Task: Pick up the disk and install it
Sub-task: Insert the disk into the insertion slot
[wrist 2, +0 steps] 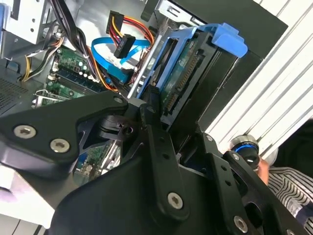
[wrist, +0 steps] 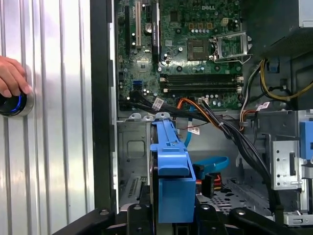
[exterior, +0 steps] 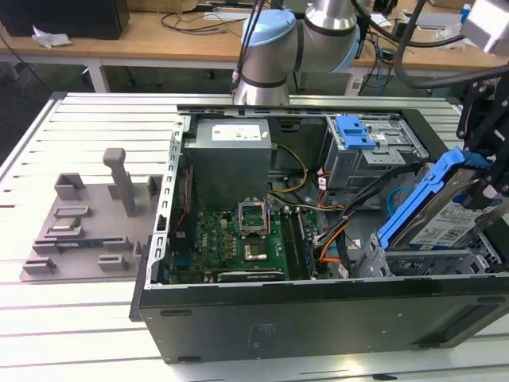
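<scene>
The drive bay (wrist: 133, 152) is left open beneath the disk (wrist: 172, 169). It is flanked by cables (wrist: 231, 133) and the case wall (wrist: 100, 98).

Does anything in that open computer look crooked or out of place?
Yes: the disk hangs steeply tilted, one end raised, over the drive cage at the exterior view's right, not lying flat in it. The gripper holds it there.

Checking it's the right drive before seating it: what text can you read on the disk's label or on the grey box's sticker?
disk, white-and-blue label: print is there, too small to read.
grey box, white sticker: print is there, too small to read.
Nothing on either can be quoted as it reads.
</scene>
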